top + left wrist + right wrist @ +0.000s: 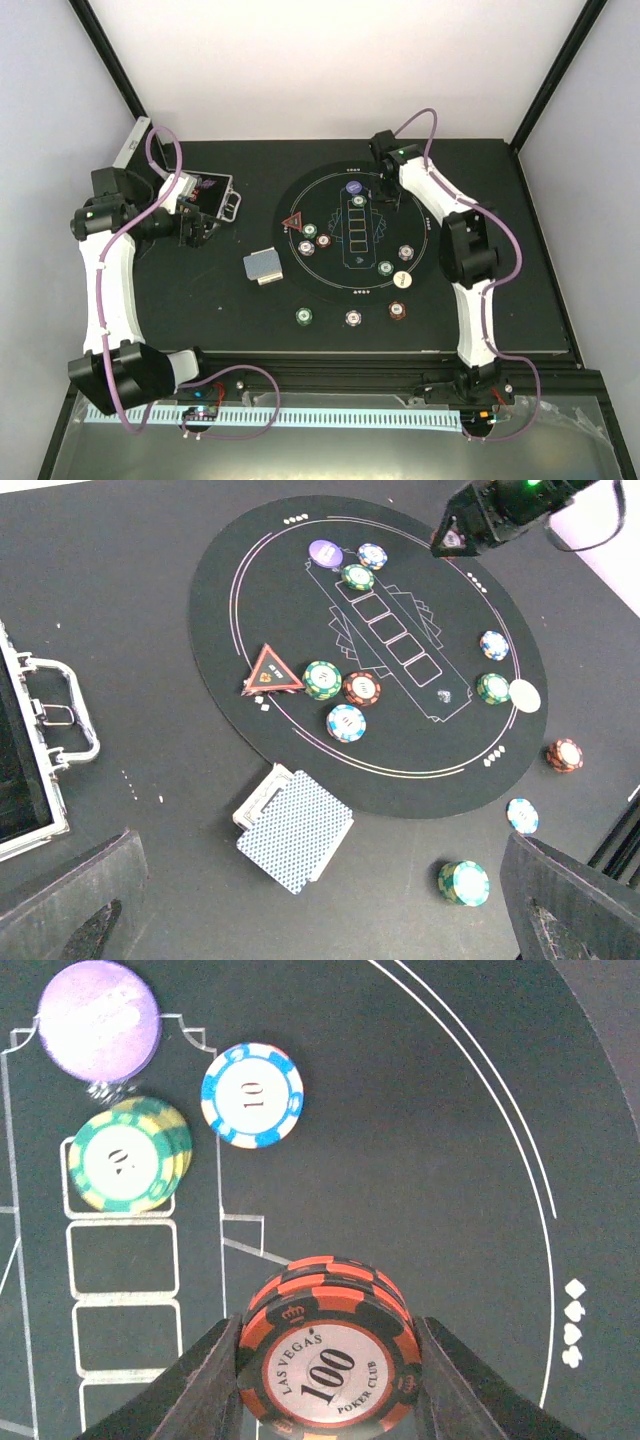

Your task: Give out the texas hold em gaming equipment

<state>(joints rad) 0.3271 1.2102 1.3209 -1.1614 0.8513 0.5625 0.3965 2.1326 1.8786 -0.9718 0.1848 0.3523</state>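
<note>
In the top view, the right gripper (385, 186) hangs over the far part of the round black mat (340, 268). The left gripper (193, 232) sits off the mat's left side, next to the silver case (212, 190).

From the left wrist, we see its fingers (70, 900) spread wide with nothing between them. The deck of cards (295, 830) lies just outside the mat's rim.

From the right wrist, the fingers (195, 1385) clamp a short stack of brown-red chips (328, 1360) from both sides. It is inside the mat's rim lines, apart from the blue-and-white chip (252, 1095) and the green chips (130, 1155) nearer the mat's middle. We cannot tell whether the stack touches the mat.

We judge the step to be setting it down. We should keep the stack level, lower it straight, release only once it rests on the mat, then lift straight up so nothing topples.
</note>
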